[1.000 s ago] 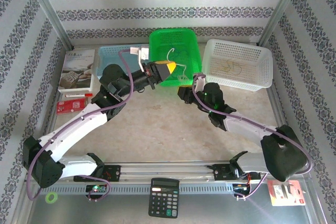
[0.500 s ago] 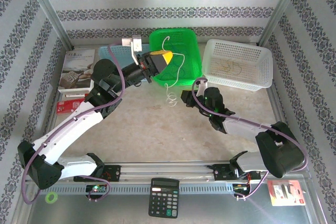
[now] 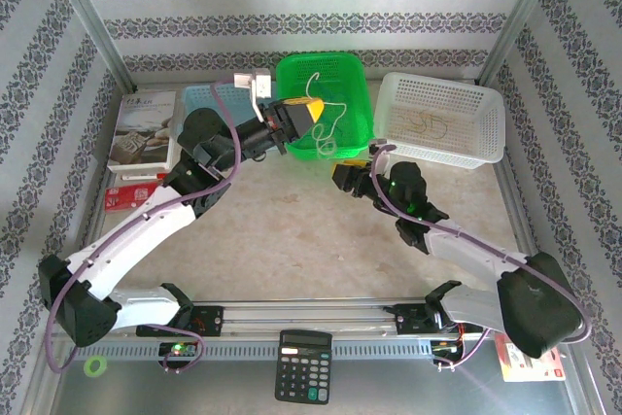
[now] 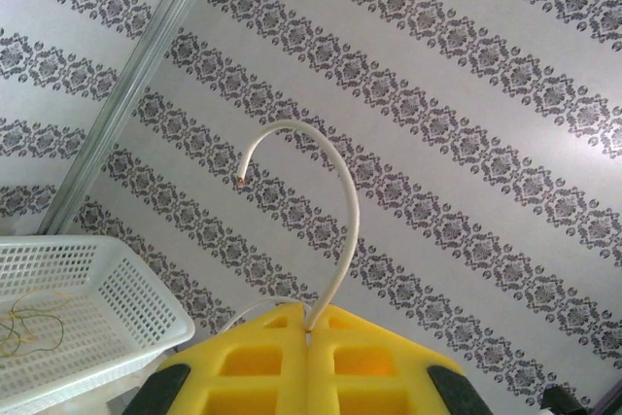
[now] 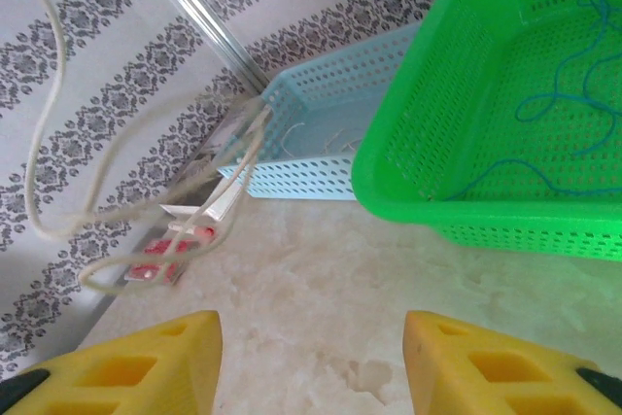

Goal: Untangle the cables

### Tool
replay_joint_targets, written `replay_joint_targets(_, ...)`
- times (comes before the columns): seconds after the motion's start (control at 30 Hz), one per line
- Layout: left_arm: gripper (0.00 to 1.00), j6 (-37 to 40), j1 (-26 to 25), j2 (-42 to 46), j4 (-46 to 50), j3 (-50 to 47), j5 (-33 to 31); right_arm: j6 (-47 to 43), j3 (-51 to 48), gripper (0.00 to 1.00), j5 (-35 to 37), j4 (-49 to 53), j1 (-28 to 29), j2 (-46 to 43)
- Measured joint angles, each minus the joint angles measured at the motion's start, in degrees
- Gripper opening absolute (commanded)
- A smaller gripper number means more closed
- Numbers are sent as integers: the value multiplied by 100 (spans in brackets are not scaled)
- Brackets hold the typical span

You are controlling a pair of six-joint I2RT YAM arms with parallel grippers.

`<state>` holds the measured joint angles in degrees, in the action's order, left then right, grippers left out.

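Note:
My left gripper (image 3: 311,107) hangs over the green basket (image 3: 321,75), shut on a pale white cable (image 3: 326,133). In the left wrist view that white cable (image 4: 335,201) arcs up from between the closed yellow fingertips of the left gripper (image 4: 311,313). A blue cable (image 5: 554,104) lies inside the green basket (image 5: 466,75). A yellow-tan cable (image 3: 428,125) lies in the white basket (image 3: 442,94). My right gripper (image 3: 340,178) is low over the table in front of the green basket. The right gripper (image 5: 311,357) is open with nothing between its fingers. The white cable (image 5: 58,143) dangles blurred to its left.
A light blue basket (image 3: 219,96) stands left of the green one. A box (image 3: 144,128) and a red packet (image 3: 131,191) lie at the far left. A calculator (image 3: 303,366), a green ring (image 3: 94,366) and another red packet (image 3: 530,357) sit by the near rail.
The right gripper's jaws have opened wider. The white cable's hanging end, down near the table half a second ago, has swung up over the green basket's front. The left gripper stays shut on it.

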<state>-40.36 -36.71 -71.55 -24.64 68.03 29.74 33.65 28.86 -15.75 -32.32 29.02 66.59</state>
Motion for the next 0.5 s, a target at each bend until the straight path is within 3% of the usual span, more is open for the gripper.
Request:
replay_joint_targets(0.27,0,46,0,-39,24,0,2,72,2,61,-74,83,22,-238)
replay_joint_targets(0.5,0,46,0,-42,24,0,2,92,221,63,-201,98,391,-192)
